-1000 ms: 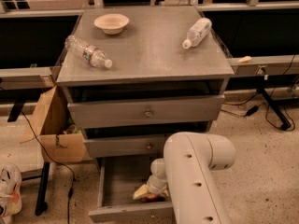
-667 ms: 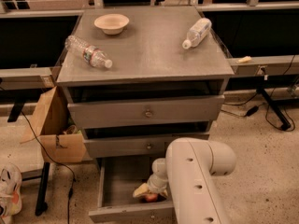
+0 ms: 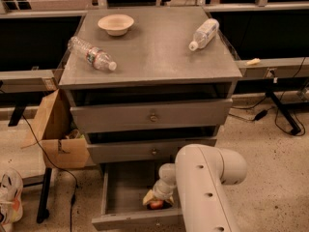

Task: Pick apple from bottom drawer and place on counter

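The bottom drawer (image 3: 120,190) is pulled open below the two taller grey drawers. The red apple (image 3: 156,204) lies on its plank floor near the front middle. My gripper (image 3: 155,199) reaches down into the drawer, right at the apple, with my white arm (image 3: 203,192) covering the drawer's right side. The grey counter (image 3: 149,47) tops the cabinet.
On the counter lie a beige bowl (image 3: 116,23), a clear water bottle (image 3: 91,53) at the left and a white bottle (image 3: 203,34) at the right. A cardboard box (image 3: 55,129) stands left of the cabinet. A shoe (image 3: 9,202) and cables (image 3: 285,120) lie on the floor.
My arm has shifted slightly right and lower, bringing the gripper down onto the apple in the drawer.
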Available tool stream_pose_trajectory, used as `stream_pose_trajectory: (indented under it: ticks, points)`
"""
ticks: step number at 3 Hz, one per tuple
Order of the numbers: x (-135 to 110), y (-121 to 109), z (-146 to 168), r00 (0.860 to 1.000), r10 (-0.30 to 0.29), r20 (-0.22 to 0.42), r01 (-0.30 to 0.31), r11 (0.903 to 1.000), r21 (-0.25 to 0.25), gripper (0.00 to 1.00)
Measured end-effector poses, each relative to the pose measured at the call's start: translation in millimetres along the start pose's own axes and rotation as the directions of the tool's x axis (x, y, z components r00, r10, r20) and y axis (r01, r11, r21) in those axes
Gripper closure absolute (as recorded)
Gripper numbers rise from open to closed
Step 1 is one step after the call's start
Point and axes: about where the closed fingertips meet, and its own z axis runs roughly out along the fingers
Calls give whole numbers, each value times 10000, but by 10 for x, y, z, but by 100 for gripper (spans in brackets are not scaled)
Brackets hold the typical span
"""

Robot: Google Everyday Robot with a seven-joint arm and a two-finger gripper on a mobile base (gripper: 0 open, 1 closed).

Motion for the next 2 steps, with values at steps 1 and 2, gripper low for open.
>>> stream_pose_trajectory:
  ticks: [1,2]
  points:
    - [8,15,-56,10000,21,17,-21,10000,-21,50]
    - [10,19,-69,10000,22,17,-22,10000,-21,72]
